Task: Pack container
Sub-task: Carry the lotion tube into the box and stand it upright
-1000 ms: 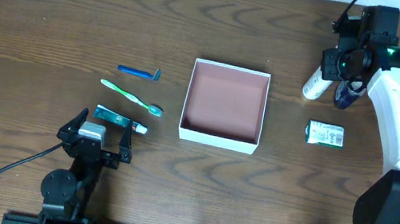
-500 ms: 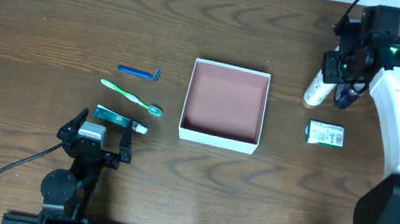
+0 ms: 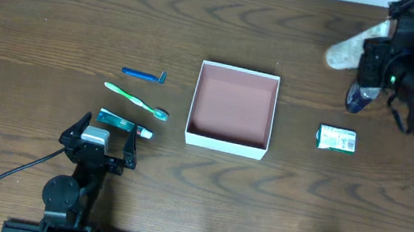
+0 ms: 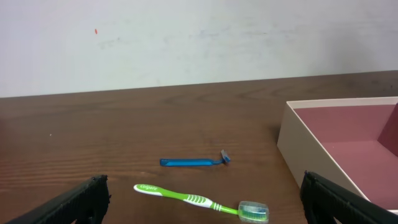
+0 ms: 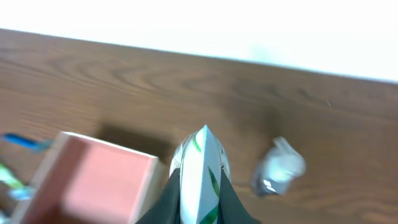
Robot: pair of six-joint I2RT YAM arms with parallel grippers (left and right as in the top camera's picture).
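Observation:
The container (image 3: 228,142), a shallow square box with white walls and a pink inside, stands mid-table with nothing in it. It also shows in the left wrist view (image 4: 311,149) and the right wrist view (image 5: 93,186). My right gripper (image 3: 370,52) is raised high at the far right, shut on a white tube with green leaves (image 3: 350,45), (image 5: 202,171). My left gripper (image 3: 101,139) rests open and empty at the front left (image 4: 202,188), just short of a green toothbrush (image 3: 136,101), (image 4: 199,200).
A blue razor (image 3: 144,75), (image 4: 193,162) and a small toothpaste tube (image 3: 124,124) lie left of the container. A green-and-white packet (image 3: 337,138) and a small dark bluish bottle (image 3: 357,96), (image 5: 280,167) lie to its right.
My right gripper has lifted the white tube off the table and risen toward the camera, shifting to the far right. The left arm has not moved.

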